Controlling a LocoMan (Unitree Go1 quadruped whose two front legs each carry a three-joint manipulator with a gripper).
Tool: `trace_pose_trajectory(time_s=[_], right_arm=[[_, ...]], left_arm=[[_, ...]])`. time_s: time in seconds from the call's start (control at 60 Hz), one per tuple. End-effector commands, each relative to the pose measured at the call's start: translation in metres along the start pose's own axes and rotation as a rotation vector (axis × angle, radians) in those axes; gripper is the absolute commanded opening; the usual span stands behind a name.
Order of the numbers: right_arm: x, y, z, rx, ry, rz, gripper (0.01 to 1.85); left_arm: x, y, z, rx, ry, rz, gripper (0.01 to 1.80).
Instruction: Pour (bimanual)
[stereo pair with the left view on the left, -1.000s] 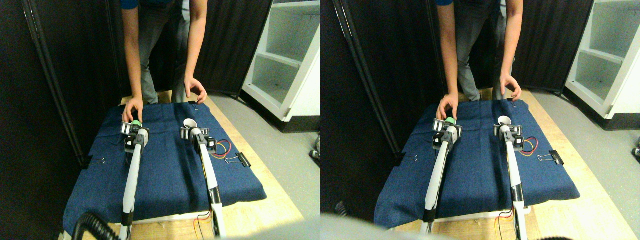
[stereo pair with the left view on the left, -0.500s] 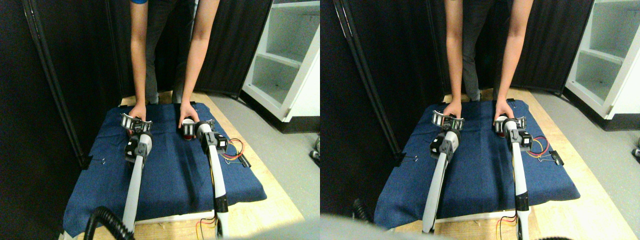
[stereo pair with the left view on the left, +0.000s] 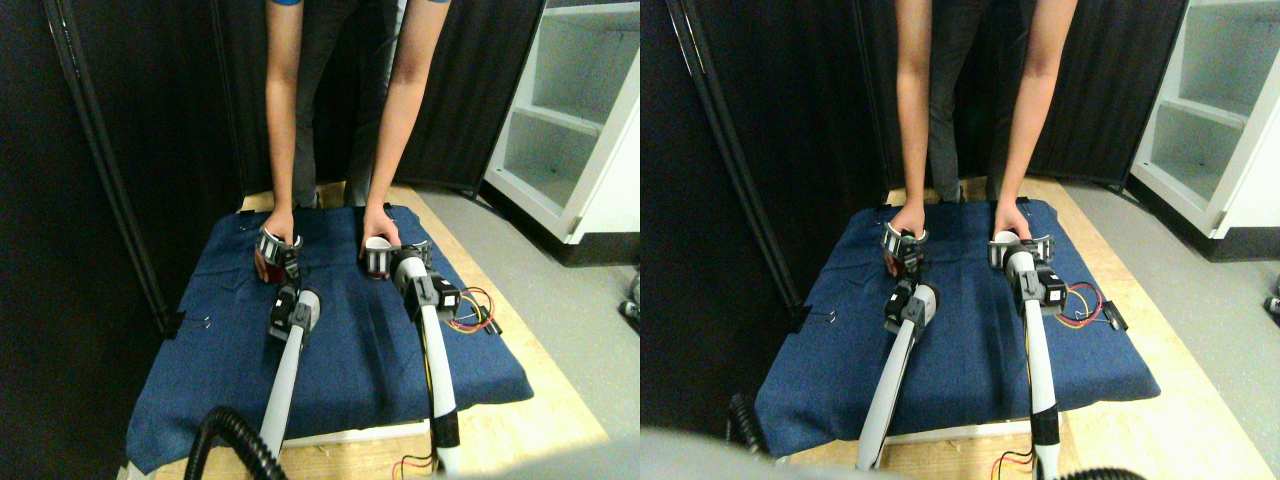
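Two cups stand at the far end of the blue cloth (stereo pair with the left view on the left: 340, 340). A person's hand (stereo pair with the left view on the left: 277, 224) rests on the left red cup (stereo pair with the left view on the left: 262, 266), where my left gripper (stereo pair with the left view on the left: 272, 245) also is. The person's other hand (stereo pair with the left view on the left: 378, 228) holds the right cup (stereo pair with the left view on the left: 375, 258), which is red with a white inside. My right gripper (stereo pair with the left view on the left: 408, 256) sits just right of that cup, close to the hand. I cannot make out what either cup holds.
The cloth covers a low wooden board and is pinned by binder clips (stereo pair with the left view on the left: 205, 321). Coloured wires (stereo pair with the left view on the left: 472, 308) lie by the right arm. A white shelf unit (stereo pair with the left view on the left: 575, 120) stands at the right, dark panels at the left and back. A black hose (stereo pair with the left view on the left: 225, 440) curls at the bottom left.
The person's second hand has come down from the cloth's far edge onto the right cup. The green thing at my left gripper no longer shows. Both arms have swung slightly to the right.
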Motion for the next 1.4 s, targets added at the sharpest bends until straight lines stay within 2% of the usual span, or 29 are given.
trace_pose_trajectory(time_s=[0.017, 0.167, 0.267, 0.35, 0.367, 0.417, 0.45, 0.533, 0.6, 0.617, 0.633, 0.65, 0.767, 0.833, 0.867, 0.9, 0.933, 0.95, 1.067, 1.2, 1.267, 1.283, 1.317, 1.367, 1.4], right_arm=[[-0.0026, 0.0096, -0.0031, -0.017, -0.031, 0.065, 1.32], [-0.0027, 0.0086, -0.0038, -0.028, -0.099, 0.078, 1.01], [-0.0026, 0.0085, -0.0036, -0.035, -0.108, 0.072, 0.99], [-0.0033, 0.0079, -0.0034, -0.038, -0.106, 0.06, 0.99], [-0.0033, 0.0079, -0.0034, -0.038, -0.106, 0.06, 0.99], [-0.0029, 0.0072, -0.0031, -0.033, -0.108, 0.061, 0.99], [-0.003, 0.0069, -0.0028, -0.031, -0.106, 0.058, 1.0], [-0.0027, 0.0064, -0.0024, -0.031, -0.106, 0.059, 1.0], [-0.0028, 0.0061, -0.0016, -0.034, -0.106, 0.057, 1.01], [-0.003, 0.0061, -0.0016, -0.033, -0.108, 0.056, 1.01], [-0.003, 0.0061, -0.0016, -0.033, -0.108, 0.056, 1.01], [-0.0027, 0.0059, -0.001, -0.035, -0.107, 0.06, 1.01], [-0.0015, 0.0061, 0.0, -0.03, -0.109, 0.068, 0.99], [-0.0028, 0.0061, -0.0007, -0.034, -0.113, 0.062, 1.0], [-0.0024, 0.0061, -0.0007, -0.032, -0.113, 0.063, 0.99], [-0.0018, 0.0061, -0.0006, -0.032, -0.11, 0.065, 0.99], [-0.0016, 0.0061, -0.0007, -0.031, -0.11, 0.065, 0.99], [-0.0013, 0.0059, -0.0009, -0.031, -0.108, 0.063, 1.0], [0.0, 0.0055, -0.0016, -0.023, -0.103, 0.065, 1.0], [0.0023, 0.0053, -0.0015, -0.027, -0.102, 0.068, 0.98], [0.0035, 0.0057, -0.0009, -0.024, -0.109, 0.071, 0.99], [0.0035, 0.0058, -0.0006, -0.024, -0.108, 0.07, 0.98], [0.0034, 0.0059, -0.0006, -0.021, -0.109, 0.069, 0.98], [0.0026, 0.0065, -0.0005, -0.019, -0.112, 0.064, 0.99], [0.0027, 0.0066, -0.0004, -0.024, -0.117, 0.06, 1.0]], left_arm=[[-0.0002, -0.0015, 0.0006, -0.02, 0.002, -0.018, 0.78], [-0.004, -0.0031, 0.0017, -0.022, 0.013, -0.009, 0.78], [-0.0061, -0.0045, 0.0026, -0.035, 0.055, -0.007, 0.84], [-0.0056, -0.0037, 0.0044, -0.03, 0.146, -0.016, 1.13], [-0.0056, -0.0037, 0.0044, -0.03, 0.146, -0.016, 1.13], [-0.0056, -0.0039, 0.0045, -0.007, 0.166, -0.025, 1.33], [-0.0053, -0.0041, 0.0037, 0.003, 0.176, -0.042, 1.39], [-0.0057, -0.0041, 0.0018, -0.024, 0.15, -0.064, 1.32], [-0.0049, -0.0035, -0.0002, -0.034, 0.091, -0.105, 1.06], [-0.0053, -0.004, -0.0006, -0.029, 0.061, -0.117, 0.98], [-0.0053, -0.004, -0.0006, -0.029, 0.061, -0.117, 0.98], [-0.0055, -0.0045, -0.001, -0.019, 0.035, -0.128, 0.9], [-0.0064, -0.0059, -0.0009, 0.013, 0.014, -0.149, 0.81], [-0.005, -0.005, 0.0009, -0.008, 0.074, -0.127, 0.97], [-0.0029, -0.0034, 0.0019, -0.009, 0.151, -0.102, 1.25], [-0.0015, -0.0023, 0.0021, -0.006, 0.202, -0.094, 1.45], [-0.0015, -0.002, 0.0021, -0.013, 0.214, -0.094, 1.49], [-0.0005, -0.0012, 0.0018, 0.0, 0.219, -0.095, 1.62], [0.0002, -0.0007, 0.0009, -0.018, 0.23, -0.092, 1.66], [0.0018, 0.0, 0.0, -0.008, 0.22, -0.105, 1.63], [0.0017, -0.0006, -0.0007, -0.036, 0.192, -0.114, 1.56], [0.0015, -0.0009, -0.0013, -0.034, 0.157, -0.132, 1.51], [0.0013, -0.0011, -0.0016, -0.035, 0.139, -0.138, 1.47], [0.0007, -0.003, -0.0026, -0.047, 0.032, -0.176, 1.16], [0.0009, -0.0037, -0.003, -0.022, -0.012, -0.189, 1.04]])
